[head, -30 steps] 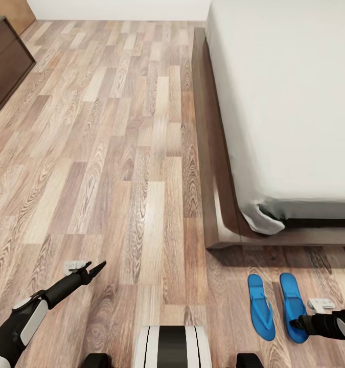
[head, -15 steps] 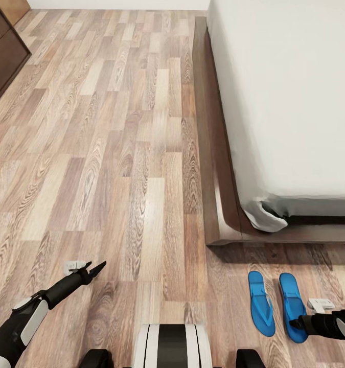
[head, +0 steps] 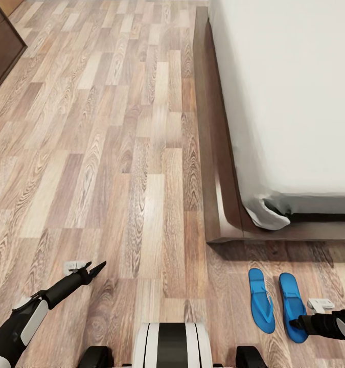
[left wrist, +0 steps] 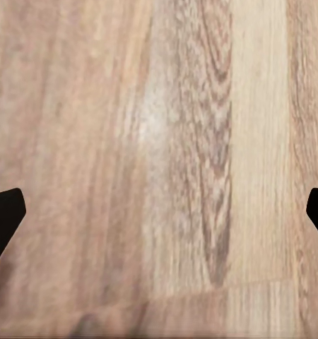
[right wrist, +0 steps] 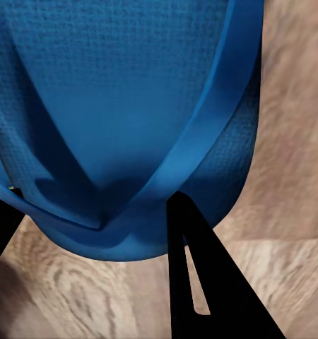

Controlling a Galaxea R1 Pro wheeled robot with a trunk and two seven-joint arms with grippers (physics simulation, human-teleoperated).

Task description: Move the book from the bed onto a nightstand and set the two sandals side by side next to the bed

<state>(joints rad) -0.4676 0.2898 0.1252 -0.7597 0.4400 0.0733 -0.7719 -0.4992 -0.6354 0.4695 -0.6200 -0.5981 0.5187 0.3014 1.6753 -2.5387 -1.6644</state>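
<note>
The wood-plank floor [head: 116,168] carries the bed [head: 223,204] and one blue sandal [head: 261,301]; the right gripper holds the other.

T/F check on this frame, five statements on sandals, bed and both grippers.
1. Two blue sandals lie side by side on the wood floor. False: the right gripper holds the right-hand one.
2. The sandals lie along the long side of the bed. False: only the left-hand one lies on the floor just past its corner, at its short end.
3. The left gripper hangs over bare floor, jaws spread wide. True.
4. The right gripper is far from both sandals. False: it is at the right-hand sandal, a finger beside the strap.
5. A book lies on the mattress. False: the visible part is bare.
</note>
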